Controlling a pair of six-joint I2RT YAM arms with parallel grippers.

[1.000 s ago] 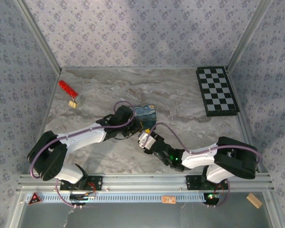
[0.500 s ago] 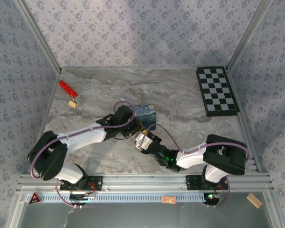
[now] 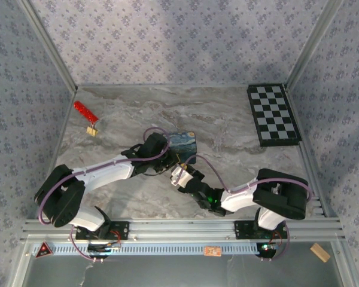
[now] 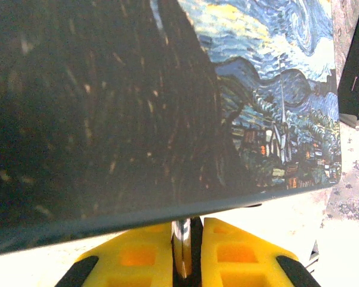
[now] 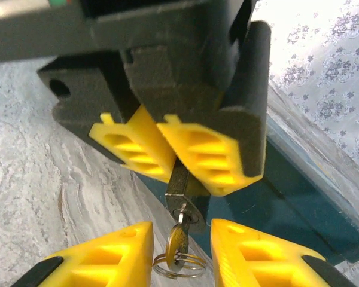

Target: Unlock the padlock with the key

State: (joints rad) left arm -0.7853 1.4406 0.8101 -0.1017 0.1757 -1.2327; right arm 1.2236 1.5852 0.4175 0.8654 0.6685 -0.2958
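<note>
My left arm runs from its folded elbow out to the right, wrist bent over. The left pincer is clamped tight on the padlock, with its yellow fingers meeting in a wedge around the body. My right arm lies low, the elbow doubled back above its base and the forearm running leftward. The right pincer faces the left pincer tip to tip, just short of it. Its fingers stand parted with a clear gap between them, and the two pincers are close but apart.
</note>
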